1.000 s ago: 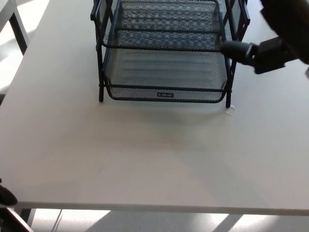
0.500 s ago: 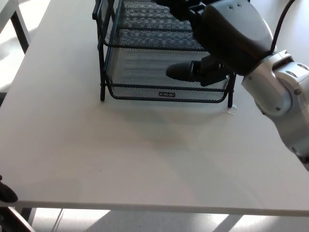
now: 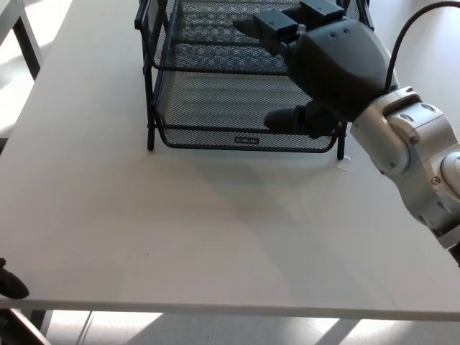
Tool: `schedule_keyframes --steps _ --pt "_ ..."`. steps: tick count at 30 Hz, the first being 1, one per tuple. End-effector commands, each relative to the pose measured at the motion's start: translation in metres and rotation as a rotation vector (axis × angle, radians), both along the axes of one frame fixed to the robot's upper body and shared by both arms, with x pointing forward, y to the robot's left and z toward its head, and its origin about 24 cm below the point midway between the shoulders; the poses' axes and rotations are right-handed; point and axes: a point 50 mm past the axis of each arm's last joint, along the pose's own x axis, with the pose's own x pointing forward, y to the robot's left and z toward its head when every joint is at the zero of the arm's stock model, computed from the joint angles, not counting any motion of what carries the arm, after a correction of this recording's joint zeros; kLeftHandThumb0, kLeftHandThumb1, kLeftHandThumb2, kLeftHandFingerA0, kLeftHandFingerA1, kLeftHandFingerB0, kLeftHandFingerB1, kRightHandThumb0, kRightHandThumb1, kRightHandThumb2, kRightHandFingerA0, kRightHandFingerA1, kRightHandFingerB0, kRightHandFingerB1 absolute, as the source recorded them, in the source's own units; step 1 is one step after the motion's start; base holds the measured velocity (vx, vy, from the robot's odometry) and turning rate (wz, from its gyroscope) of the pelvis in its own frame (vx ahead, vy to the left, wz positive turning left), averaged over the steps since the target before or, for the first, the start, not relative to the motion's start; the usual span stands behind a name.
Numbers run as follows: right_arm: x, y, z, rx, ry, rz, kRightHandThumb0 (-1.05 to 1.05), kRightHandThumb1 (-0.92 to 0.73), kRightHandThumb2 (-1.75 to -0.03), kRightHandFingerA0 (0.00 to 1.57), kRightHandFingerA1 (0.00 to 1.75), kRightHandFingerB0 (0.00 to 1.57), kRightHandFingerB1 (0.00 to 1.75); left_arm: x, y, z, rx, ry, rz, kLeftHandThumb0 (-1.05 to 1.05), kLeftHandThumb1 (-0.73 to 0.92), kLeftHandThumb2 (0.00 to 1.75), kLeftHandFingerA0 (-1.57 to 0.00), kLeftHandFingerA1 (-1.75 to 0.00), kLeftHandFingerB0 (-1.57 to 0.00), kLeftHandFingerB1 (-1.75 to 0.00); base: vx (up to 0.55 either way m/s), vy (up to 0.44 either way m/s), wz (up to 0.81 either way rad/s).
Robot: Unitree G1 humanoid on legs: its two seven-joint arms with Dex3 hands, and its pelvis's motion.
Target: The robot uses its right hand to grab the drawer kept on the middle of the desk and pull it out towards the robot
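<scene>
Head view of a white desk [image 3: 215, 237] carrying a black wire-mesh drawer rack [image 3: 151, 86] at the far middle, frame posts standing on the desktop, upper tiers running out of the top edge. Lowest drawer [image 3: 215, 108] seated in the frame, front rail bearing a small label [image 3: 246, 141] at centre. Right hand [image 3: 316, 65] reaching in from the right over the right half of the rack, white forearm [image 3: 410, 151] trailing toward the near right corner. Fingers [image 3: 269, 25] spread and extended above the upper tier; thumb [image 3: 287, 118] lying low over the mesh floor of the lowest drawer, just behind its front rail; nothing yet clasped, contact with the mesh not resolvable. Left hand out of view, apart from a dark shape at the lower left edge, too small to identify. Judged handling: thin expanded-metal construction, hence light, rigid and unlikely to deform; smooth painted wire, somewhat slippery under hard fingers; whole rack probably light enough to slide across the desktop along with the drawer if pulled abruptly. Best purchase, by judgement: front rail of the drawer near the label, fingers hooked over the top of the rail and thumb beneath or behind, pull directed straight toward the near edge to avoid binding in the side runners.
</scene>
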Motion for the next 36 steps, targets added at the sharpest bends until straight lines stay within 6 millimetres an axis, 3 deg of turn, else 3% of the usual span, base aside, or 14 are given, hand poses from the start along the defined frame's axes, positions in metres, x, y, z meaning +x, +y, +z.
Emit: schedule_keyframes --steps 1,9,10,12,13,15,16,17,22,25,26,27,35,36 --pt "0.009 -0.003 -0.003 -0.036 -0.141 -0.081 -0.72 -0.40 -0.80 0.16 0.55 0.13 0.47 0.000 -0.002 -0.001 0.016 0.007 -0.026 -0.30 0.53 0.56 -0.80 -0.89 -0.81 -0.62 0.00 0.000 0.00" --pt "0.021 -0.013 -0.016 -0.040 -0.222 -0.137 -0.66 -0.39 -0.79 0.27 0.57 0.22 0.47 -0.001 -0.002 -0.001 0.018 0.014 -0.039 -0.33 0.54 0.56 -0.81 -0.91 -0.80 -0.62 0.00 0.000 0.00" --pt "0.024 -0.015 -0.017 -0.049 -0.222 -0.158 -0.63 -0.51 -0.56 0.32 0.53 0.29 0.38 0.000 -0.003 0.000 0.029 0.019 -0.038 -0.34 0.55 0.56 -0.80 -0.90 -0.80 -0.62 0.00 0.000 0.00" --pt "0.027 -0.018 -0.019 -0.066 -0.224 -0.170 -0.65 -0.40 -0.80 0.28 0.58 0.21 0.47 0.001 -0.003 0.001 0.032 0.014 -0.043 -0.33 0.55 0.56 -0.80 -0.89 -0.79 -0.61 0.00 0.000 0.00" --pt "0.030 -0.019 -0.022 -0.081 -0.218 -0.186 -0.62 -0.52 -0.56 0.32 0.52 0.28 0.37 0.001 -0.003 0.002 0.033 0.014 -0.047 -0.32 0.55 0.56 -0.80 -0.87 -0.78 -0.59 0.00 0.000 0.00" --pt "0.032 -0.020 -0.023 -0.085 -0.218 -0.190 -0.62 -0.52 -0.56 0.32 0.52 0.28 0.37 0.001 -0.003 0.002 0.033 0.015 -0.047 -0.32 0.55 0.56 -0.80 -0.87 -0.78 -0.59 0.00 0.000 0.00" --pt "0.035 -0.021 -0.028 -0.131 -0.226 -0.207 -0.62 -0.40 -0.79 0.28 0.58 0.18 0.47 0.001 -0.003 0.001 0.049 0.025 -0.048 -0.33 0.55 0.56 -0.79 -0.87 -0.79 -0.60 0.00 0.000 0.00" --pt "0.037 -0.021 -0.029 -0.146 -0.239 -0.228 -0.60 -0.52 -0.56 0.33 0.54 0.24 0.40 0.001 -0.004 0.001 0.049 0.024 -0.047 -0.32 0.55 0.56 -0.79 -0.86 -0.80 -0.60 0.00 0.000 0.00" --pt "0.039 -0.023 -0.028 -0.163 -0.320 -0.226 -0.60 -0.54 -0.56 0.47 0.57 0.28 0.42 0.001 -0.005 0.002 0.046 0.025 -0.061 -0.31 0.55 0.56 -0.80 -0.87 -0.80 -0.60 0.00 0.000 0.00" --pt "0.039 -0.021 -0.025 -0.152 -0.371 -0.196 -0.55 -0.50 -0.55 0.64 0.78 0.41 0.47 0.002 -0.005 0.003 0.044 0.032 -0.063 -0.32 0.55 0.56 -0.79 -0.87 -0.79 -0.60 0.00 0.000 0.00" --pt "0.040 -0.020 -0.025 -0.155 -0.381 -0.186 -0.57 -0.38 -0.81 0.68 0.86 0.37 0.57 0.002 -0.004 0.003 0.038 0.026 -0.065 -0.30 0.54 0.56 -0.81 -0.88 -0.81 -0.60 0.00 0.000 0.00" --pt "0.040 -0.020 -0.024 -0.166 -0.385 -0.174 -0.54 -0.51 -0.56 0.69 0.90 0.41 0.50 0.002 -0.004 0.002 0.036 0.025 -0.065 -0.31 0.55 0.56 -0.80 -0.89 -0.81 -0.60 0.00 0.000 0.00" --pt "0.044 -0.023 -0.019 -0.240 -0.388 -0.145 -0.36 -0.54 -0.57 0.92 1.30 0.47 0.52 0.007 -0.005 0.007 0.049 0.009 -0.084 -0.31 0.54 0.56 -0.81 -0.89 -0.82 -0.62 0.00 0.000 0.00" --pt "0.044 -0.025 -0.020 -0.252 -0.394 -0.141 -0.39 -0.39 -0.85 1.07 1.22 0.47 0.64 0.008 -0.006 0.007 0.044 0.008 -0.090 -0.31 0.54 0.56 -0.82 -0.90 -0.82 -0.62 0.00 0.000 0.00"
